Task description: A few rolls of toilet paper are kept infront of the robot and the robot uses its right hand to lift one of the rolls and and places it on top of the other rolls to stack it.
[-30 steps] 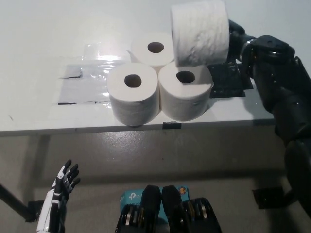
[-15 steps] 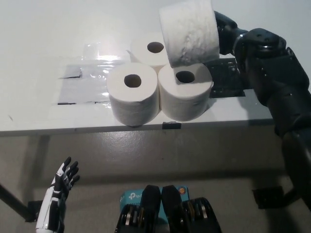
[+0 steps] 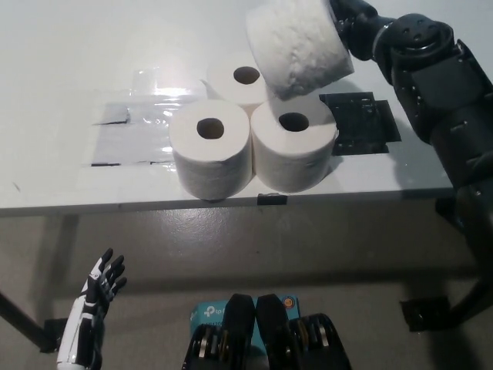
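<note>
Three white toilet paper rolls stand upright and touching on the white table (image 3: pixel 62 69): a front left roll (image 3: pixel 211 149), a front right roll (image 3: pixel 293 145) and a back roll (image 3: pixel 242 80). My black right hand (image 3: pixel 356 25) is shut on a fourth roll (image 3: pixel 298 48), held tilted in the air above the back and front right rolls. Most of the hand is hidden behind that roll. My white left hand (image 3: pixel 100 287) hangs low at the lower left, below the table, fingers apart and holding nothing.
A black square mat (image 3: pixel 359 123) lies on the table right of the rolls. Clear tape and grey patches (image 3: pixel 131 131) mark the table to their left. The table's front edge (image 3: pixel 231 202) runs just before the front rolls.
My right arm has carried the held roll leftward, tilting it more. The left hand has barely moved.
</note>
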Motion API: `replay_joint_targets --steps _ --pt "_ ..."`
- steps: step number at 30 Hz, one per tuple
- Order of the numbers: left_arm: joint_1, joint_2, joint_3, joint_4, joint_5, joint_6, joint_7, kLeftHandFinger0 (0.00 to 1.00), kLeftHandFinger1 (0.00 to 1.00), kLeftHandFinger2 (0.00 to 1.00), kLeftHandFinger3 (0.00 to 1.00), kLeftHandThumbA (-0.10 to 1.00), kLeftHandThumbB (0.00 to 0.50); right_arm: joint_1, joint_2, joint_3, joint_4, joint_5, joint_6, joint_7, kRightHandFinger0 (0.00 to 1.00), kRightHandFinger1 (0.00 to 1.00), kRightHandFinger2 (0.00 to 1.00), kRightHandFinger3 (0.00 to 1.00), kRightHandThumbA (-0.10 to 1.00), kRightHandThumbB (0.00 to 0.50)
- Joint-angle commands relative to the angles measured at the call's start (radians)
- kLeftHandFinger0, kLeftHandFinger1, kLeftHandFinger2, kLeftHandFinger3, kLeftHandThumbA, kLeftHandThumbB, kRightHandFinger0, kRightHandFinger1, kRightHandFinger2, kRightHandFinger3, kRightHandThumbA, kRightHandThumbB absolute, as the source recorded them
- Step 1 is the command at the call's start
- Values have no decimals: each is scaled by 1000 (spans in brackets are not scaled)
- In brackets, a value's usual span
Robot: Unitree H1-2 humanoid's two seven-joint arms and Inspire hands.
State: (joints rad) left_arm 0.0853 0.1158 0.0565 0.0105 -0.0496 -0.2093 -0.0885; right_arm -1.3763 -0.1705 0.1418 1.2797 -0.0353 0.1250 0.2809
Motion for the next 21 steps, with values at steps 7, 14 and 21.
replay_joint_targets --steps 7,14,21 --pt "-9 16 2 -33 3 -10 -1 1000 1000 1000 1000 1000 82 -119 -23 59 19 -78 -88 14 0 227 506 530 854 11" --pt "-12 18 0 -33 1 -10 -5 1000 1000 1000 1000 1000 67 -115 -6 97 27 -105 -94 46 0 260 568 528 839 0" --pt "-14 17 -2 -38 5 -9 -4 1000 1000 1000 1000 1000 80 -108 21 133 41 -136 -120 36 0 278 586 572 767 11"
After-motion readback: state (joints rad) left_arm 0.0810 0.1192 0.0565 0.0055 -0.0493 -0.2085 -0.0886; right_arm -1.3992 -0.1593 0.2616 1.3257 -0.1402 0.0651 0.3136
